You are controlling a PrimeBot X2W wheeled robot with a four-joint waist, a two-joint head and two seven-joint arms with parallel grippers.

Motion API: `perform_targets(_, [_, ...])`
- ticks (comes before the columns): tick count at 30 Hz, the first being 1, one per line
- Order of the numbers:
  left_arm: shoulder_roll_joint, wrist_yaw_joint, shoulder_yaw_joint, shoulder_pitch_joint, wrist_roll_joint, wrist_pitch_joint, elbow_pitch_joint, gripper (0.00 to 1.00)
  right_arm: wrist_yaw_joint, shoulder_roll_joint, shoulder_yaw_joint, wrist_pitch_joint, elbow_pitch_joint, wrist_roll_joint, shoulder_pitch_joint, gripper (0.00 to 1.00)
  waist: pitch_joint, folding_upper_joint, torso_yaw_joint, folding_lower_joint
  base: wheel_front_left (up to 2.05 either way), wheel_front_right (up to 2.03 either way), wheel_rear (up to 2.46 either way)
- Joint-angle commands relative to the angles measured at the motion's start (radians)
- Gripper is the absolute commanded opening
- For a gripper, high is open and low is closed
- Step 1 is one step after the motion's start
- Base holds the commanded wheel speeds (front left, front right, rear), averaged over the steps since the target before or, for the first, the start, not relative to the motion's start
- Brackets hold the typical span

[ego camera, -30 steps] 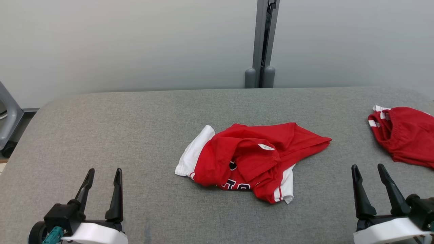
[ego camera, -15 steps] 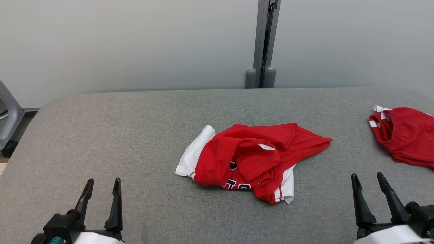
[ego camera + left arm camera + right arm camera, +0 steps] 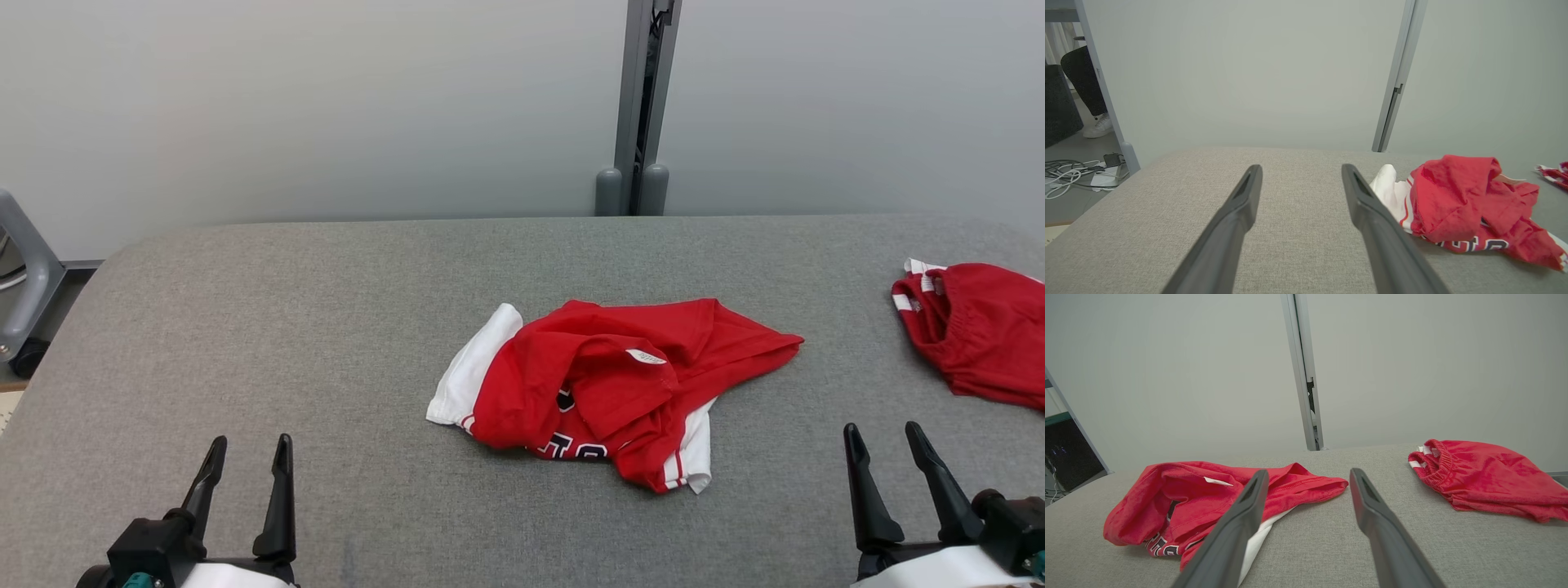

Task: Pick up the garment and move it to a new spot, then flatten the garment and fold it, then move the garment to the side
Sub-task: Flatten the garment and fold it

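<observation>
I saw the crumpled red-and-white garment (image 3: pixel 608 384) in the middle of the grey table (image 3: pixel 245 310), well apart from both grippers. My left gripper (image 3: pixel 251 445) sat near left and my right gripper (image 3: pixel 882 431) near right, both with fingers spread and empty. Red shorts (image 3: pixel 980 335) lay at the far right.

Everything is carried by a grey fabric-covered surface (image 3: pixel 269 327) with rounded far corners. Two items are laid directly on it. A red-and-white garment (image 3: pixel 604 384) is crumpled near the middle: a white sleeve is stuck out to the left, dark lettering is partly exposed at the near edge, and a small white label is turned up on top. A second red garment (image 3: pixel 980 335) with white-striped trim is bunched at the right edge, well apart from the first.
</observation>
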Motion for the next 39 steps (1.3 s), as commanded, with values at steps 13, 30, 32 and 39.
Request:
perform_targets(13, [-0.011,-0.002,0.009,-0.007,0.02,-0.004,0.003,1.0,0.0,-0.014,0.03,-0.003,0.014,0.008,-0.022,1.0,0.0,-0.0001,0.011,0.0,0.0,0.0,0.0])
perform_targets(30, [-0.041,-0.029,-0.038,-0.077,0.032,-0.004,0.043,1.0,0.0,-0.057,0.176,0.062,0.372,0.022,-0.329,1.0,0.066,-0.0001,0.167,0.0,0.0,0.0,0.0])
perform_targets(32, [-0.047,-0.034,-0.046,-0.091,0.036,-0.004,0.048,1.0,0.0,-0.059,0.184,0.059,0.428,0.027,-0.361,1.0,0.075,-0.0001,0.188,0.0,0.0,0.0,0.0])
perform_targets(39, [-0.064,-0.04,-0.061,-0.125,0.04,-0.004,0.066,1.0,0.0,-0.063,0.221,0.066,0.611,0.056,-0.46,1.0,0.106,-0.0001,0.242,0.0,0.0,0.0,0.0])
